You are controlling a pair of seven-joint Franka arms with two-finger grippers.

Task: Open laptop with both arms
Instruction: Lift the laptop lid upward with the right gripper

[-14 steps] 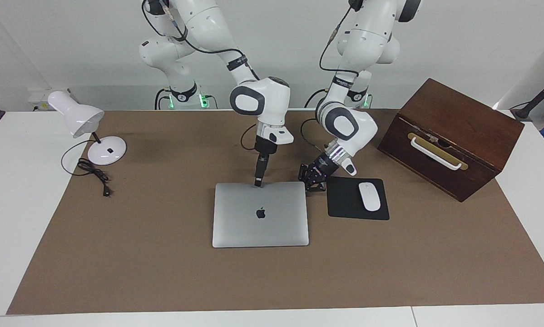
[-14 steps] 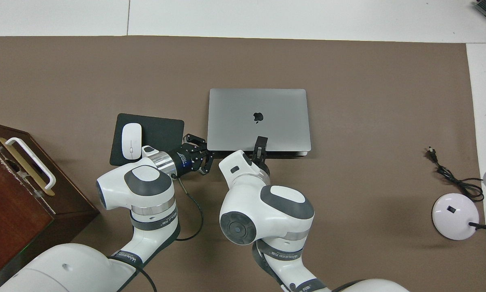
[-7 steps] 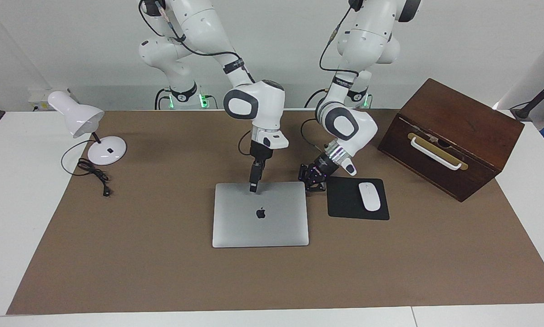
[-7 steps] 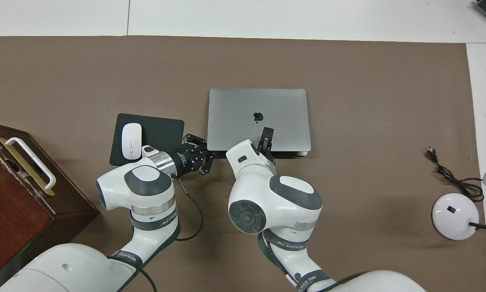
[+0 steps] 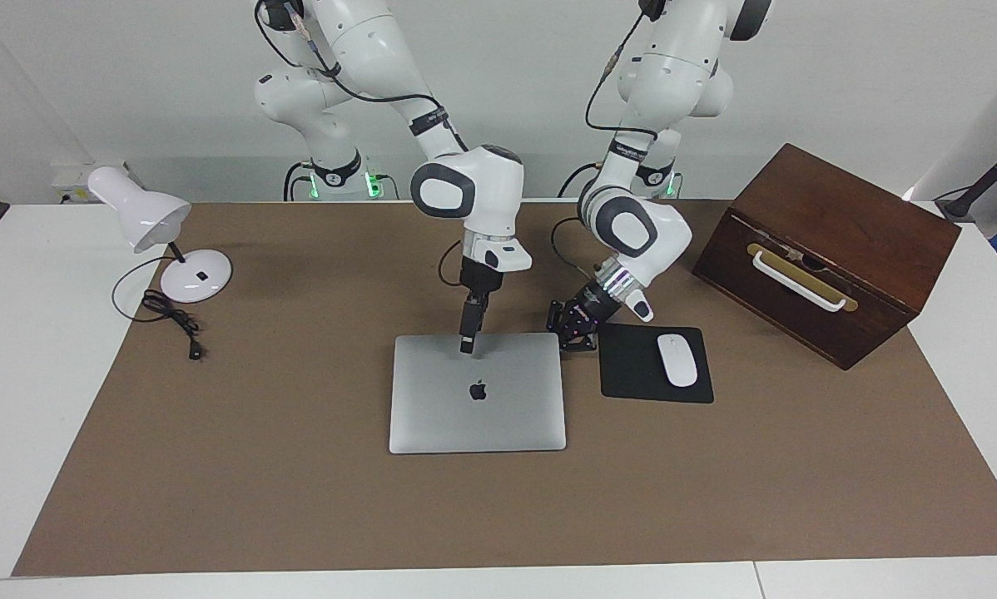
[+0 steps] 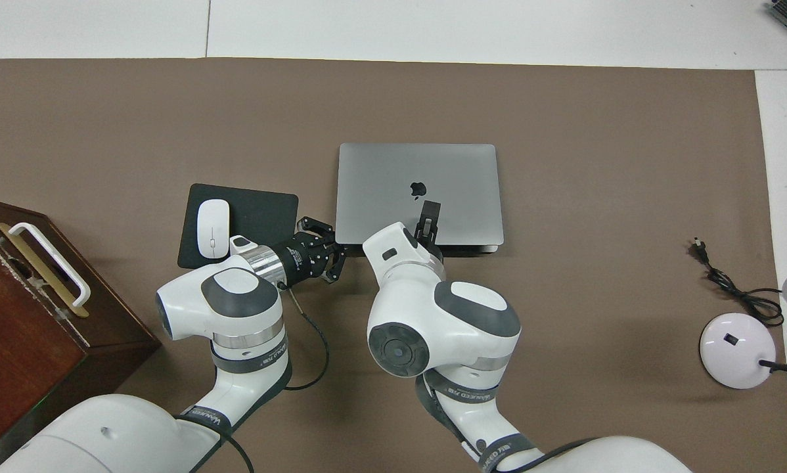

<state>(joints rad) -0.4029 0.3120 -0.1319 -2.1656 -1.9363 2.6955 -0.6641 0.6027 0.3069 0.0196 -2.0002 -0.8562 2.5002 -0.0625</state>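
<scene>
The laptop [image 5: 477, 393] lies closed and flat on the brown mat [image 5: 299, 482] near the middle of the table, with its logo facing up. A black mouse pad [image 5: 632, 374] with a white mouse [image 5: 677, 359] lies just beside it toward the left arm's end. A wooden box [image 5: 831, 241] stands well apart at that end, and a white lamp [image 5: 145, 218] at the right arm's end. The right gripper [image 5: 466, 345] points down at a slant over the strip of lid nearest the robots. Its fingers are wide open, holding nothing, and whether they touch the lid cannot be told. The left gripper [image 5: 573, 329] hangs low by the laptop's near corner, between laptop and mouse pad. Its fingers are spread wide and empty, and in the overhead view they splay around that corner [image 6: 318, 253]. The laptop is probably a stiff, thin metal slab of moderate weight with a smooth, slippery shell. The lid should turn on a firm hinge, so the base is likely to lift or slide on the mat unless it is pinned. From the way the logo sits, the opening edge seems to be the near one. The best hold would be under that lip, raised gently, with the other gripper pressing the base down. The screen inside is fragile, so the lid's middle should not be pressed hard.
</scene>
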